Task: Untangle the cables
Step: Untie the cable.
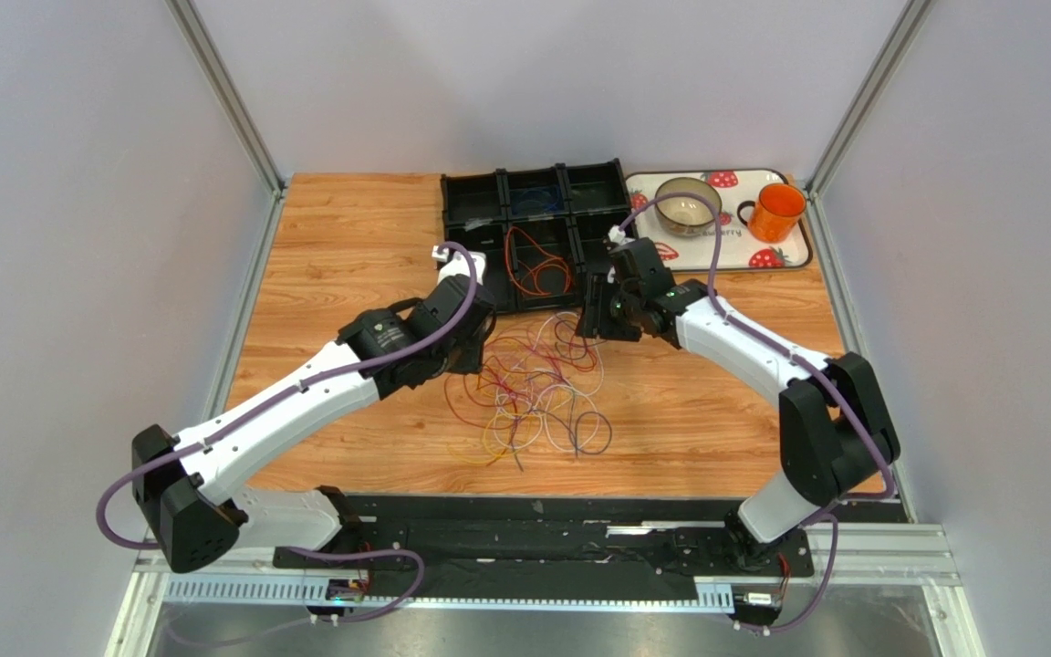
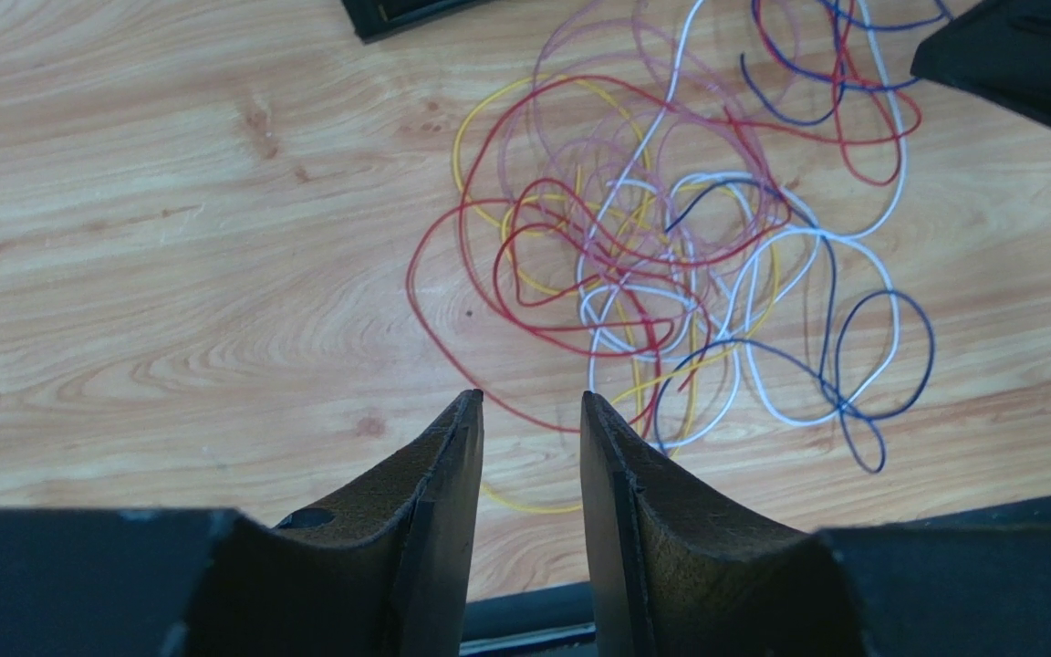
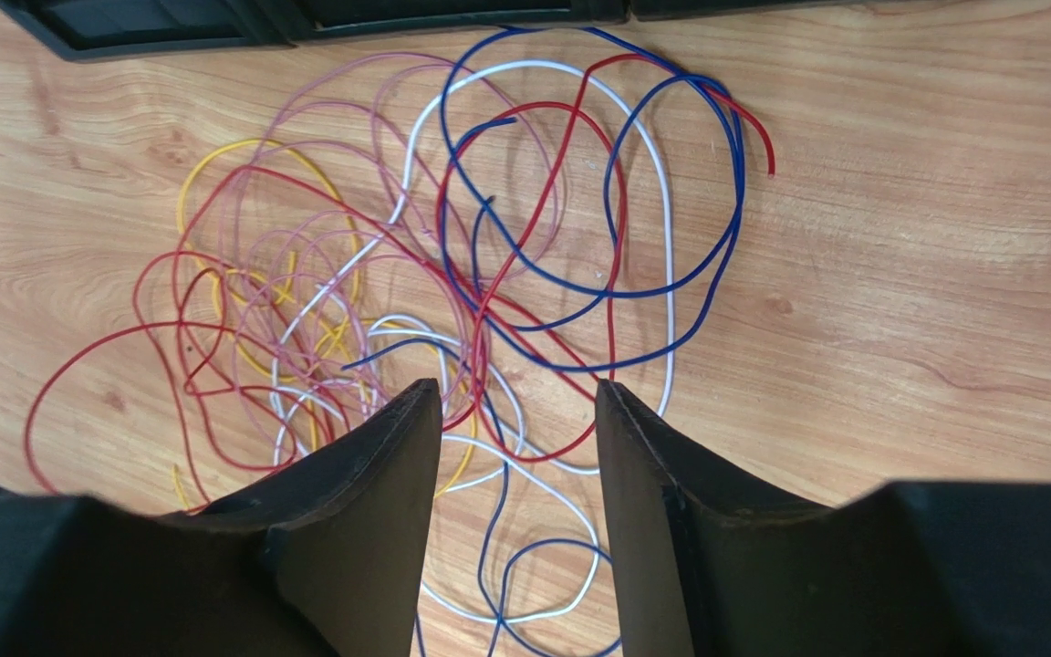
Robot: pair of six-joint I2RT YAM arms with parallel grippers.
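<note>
**Heap still knotted, most of the sorting ahead**

Top view: the thin looped cables in red, purple, yellow, blue and white (image 1: 538, 390) lie as one tangled heap on the wooden tabletop (image 1: 353, 247), just in front of the black compartment tray (image 1: 531, 174). One orange-red cable coil (image 1: 534, 263) sits in a tray compartment, apart from the heap. From that I judge that little has been freed and nearly all the untangling is left. Your left arm (image 1: 353, 370) and right arm (image 1: 737, 342) reach in from either side of the heap.

Left wrist view: your left fingers (image 2: 422, 507) stand parted with nothing between them, over bare wood at the heap's edge. A red loop curves just past their tips. Beyond it, red, yellow, white and purple loops cross one another thickly.

Right wrist view: your right fingers (image 3: 367, 493) are parted too, poised over the heap, with red, white and blue strands running under the gap. I cannot tell whether they touch any strand. The blue and red loops on the far side lie looser, probably the easiest to draw out.
</note>
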